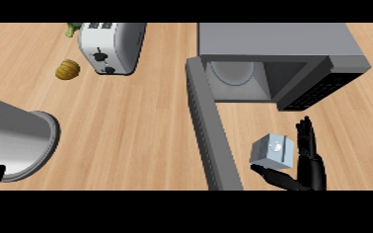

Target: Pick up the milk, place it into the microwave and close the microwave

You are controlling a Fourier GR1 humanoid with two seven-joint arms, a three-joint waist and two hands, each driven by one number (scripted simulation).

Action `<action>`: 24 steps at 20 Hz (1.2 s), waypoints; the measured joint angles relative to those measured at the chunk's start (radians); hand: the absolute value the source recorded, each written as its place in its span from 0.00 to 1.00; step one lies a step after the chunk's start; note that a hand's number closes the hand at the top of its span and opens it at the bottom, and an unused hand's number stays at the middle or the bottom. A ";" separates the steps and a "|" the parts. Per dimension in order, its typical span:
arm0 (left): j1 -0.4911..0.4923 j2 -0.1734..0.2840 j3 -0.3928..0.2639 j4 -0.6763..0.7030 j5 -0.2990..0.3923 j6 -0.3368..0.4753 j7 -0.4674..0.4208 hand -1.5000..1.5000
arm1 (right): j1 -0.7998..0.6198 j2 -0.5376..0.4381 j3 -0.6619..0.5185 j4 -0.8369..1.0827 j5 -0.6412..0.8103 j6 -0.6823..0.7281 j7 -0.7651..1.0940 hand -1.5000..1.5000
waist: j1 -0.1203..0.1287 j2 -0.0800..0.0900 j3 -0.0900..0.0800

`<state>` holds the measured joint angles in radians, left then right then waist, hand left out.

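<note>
The milk [274, 151] is a small pale blue-grey carton standing on the counter in front of the microwave [291, 44]. My right hand [310, 167] is around it from the right, fingers straight up beside the carton and thumb stretched under its near side; the hand is open and its fingers are not curled on the carton. The microwave is grey, with its door [209, 128] swung wide open toward me, and a glass plate shows inside the cavity [235, 73]. At the lower left edge, a dark bit of my left hand [1, 172] barely shows.
A white toaster [111, 46] stands at the back left, with a yellow-brown round item [67, 70] and a green item [71, 29] beside it. A large metal pot [22, 140] sits at the left edge. The open door stands just left of the milk.
</note>
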<state>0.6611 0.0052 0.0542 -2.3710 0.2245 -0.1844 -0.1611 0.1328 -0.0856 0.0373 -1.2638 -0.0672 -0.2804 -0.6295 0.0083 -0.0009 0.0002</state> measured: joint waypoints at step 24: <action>0.000 0.002 0.009 0.002 0.024 -0.011 0.017 0.00 | -0.111 -0.002 -0.037 0.237 -0.035 0.238 -0.264 1.00 | -0.003 -0.001 -0.001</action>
<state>0.6615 0.0070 0.0632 -2.3686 0.2481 -0.1956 -0.1438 0.0217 -0.0873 0.0004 -1.0264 -0.1024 -0.0419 -0.8936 0.0053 -0.0021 -0.0004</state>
